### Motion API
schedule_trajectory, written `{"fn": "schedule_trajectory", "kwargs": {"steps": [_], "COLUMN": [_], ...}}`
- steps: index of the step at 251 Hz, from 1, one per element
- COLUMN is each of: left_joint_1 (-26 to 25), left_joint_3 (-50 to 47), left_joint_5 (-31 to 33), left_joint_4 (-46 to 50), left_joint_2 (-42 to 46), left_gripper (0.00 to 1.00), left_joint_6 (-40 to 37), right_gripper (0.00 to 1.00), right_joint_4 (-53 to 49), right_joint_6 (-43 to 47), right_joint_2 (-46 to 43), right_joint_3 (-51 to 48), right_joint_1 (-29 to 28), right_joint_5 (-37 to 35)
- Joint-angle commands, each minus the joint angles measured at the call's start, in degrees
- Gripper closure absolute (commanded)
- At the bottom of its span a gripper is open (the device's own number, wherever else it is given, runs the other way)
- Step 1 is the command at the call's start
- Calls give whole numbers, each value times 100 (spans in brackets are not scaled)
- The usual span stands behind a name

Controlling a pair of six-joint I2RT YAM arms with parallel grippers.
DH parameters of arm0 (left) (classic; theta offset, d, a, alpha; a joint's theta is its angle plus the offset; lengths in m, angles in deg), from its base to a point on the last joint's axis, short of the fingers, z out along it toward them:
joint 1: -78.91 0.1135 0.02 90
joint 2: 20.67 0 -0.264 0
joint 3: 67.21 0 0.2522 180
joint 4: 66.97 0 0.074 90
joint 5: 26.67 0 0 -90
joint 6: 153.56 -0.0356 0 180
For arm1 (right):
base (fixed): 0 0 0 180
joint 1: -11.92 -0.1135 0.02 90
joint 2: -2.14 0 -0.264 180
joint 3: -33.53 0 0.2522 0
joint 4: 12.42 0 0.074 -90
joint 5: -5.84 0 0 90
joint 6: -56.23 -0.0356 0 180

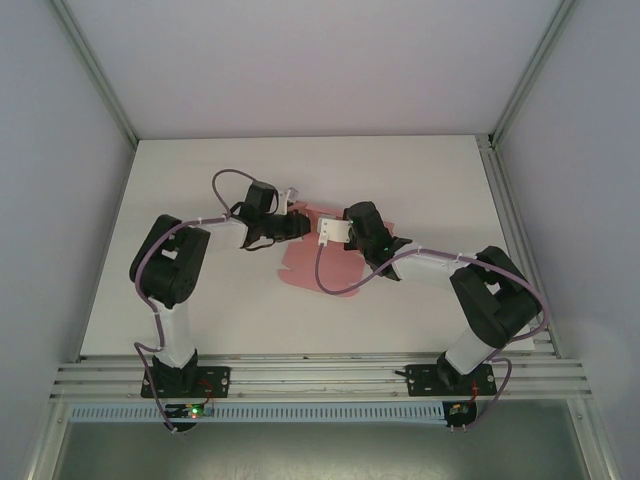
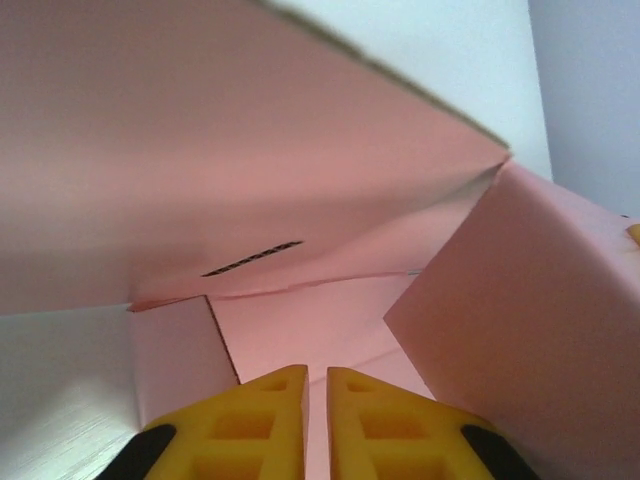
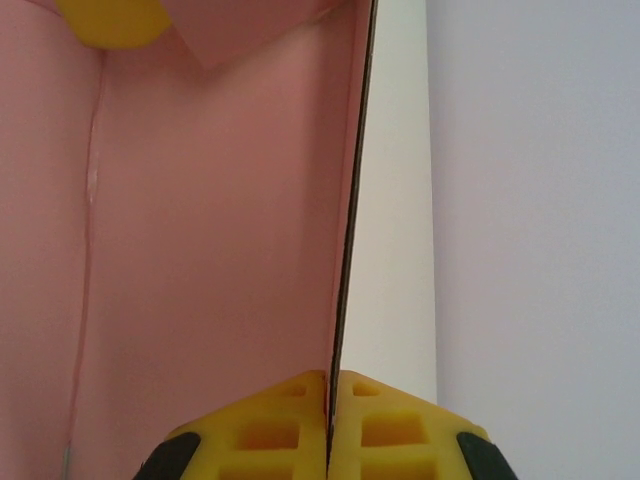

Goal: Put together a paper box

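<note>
Yellow ribbed fingers of the right tool (image 3: 328, 378) sit closest, pressed together on the thin edge of an upright pink panel, so that tool is pinching the paper box (image 3: 200, 250). Over at the left tool (image 2: 317, 375) the same yellow fingers are drawn nearly together with only a slit between them, and I cannot tell whether any card is caught there. Seen from above, the left arm (image 1: 170, 265) and right arm (image 1: 490, 295) both bend at the elbow and reach inward, meeting over the middle of the white counter (image 1: 200, 310), where the box lies partly folded between them. Its card is matte, smooth and thin, with raised panels and creased folds. Only the left wrist view shows a short dark slot (image 2: 252, 258) cut into one panel
</note>
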Motion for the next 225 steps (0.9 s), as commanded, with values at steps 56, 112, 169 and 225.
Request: {"fn": "schedule_trajectory", "kwargs": {"steps": [56,112,169,225], "left_joint_1": [45,992,1413,1251], "left_joint_3": [-530,-30,1431,2315], "left_joint_5": [2794,4459,2542,503], "left_joint_4": [2527,3172,2199,2198], "left_joint_2": [2215,1916,-23,-929], "left_gripper": [40,11,36,63], "left_joint_6": [-1022,-479,-829,-1601], "right_gripper": [100,100,100,100], "right_joint_4": [-670,-615,-632,-640], "right_joint_6": [44,46,45,34], "right_joint_2": [-5,1,63,77], "right_joint_3": [-138,-157,-130,-130], "right_joint_1": [50,50,50,50], "right_joint_5": [81,150,212,204]}}
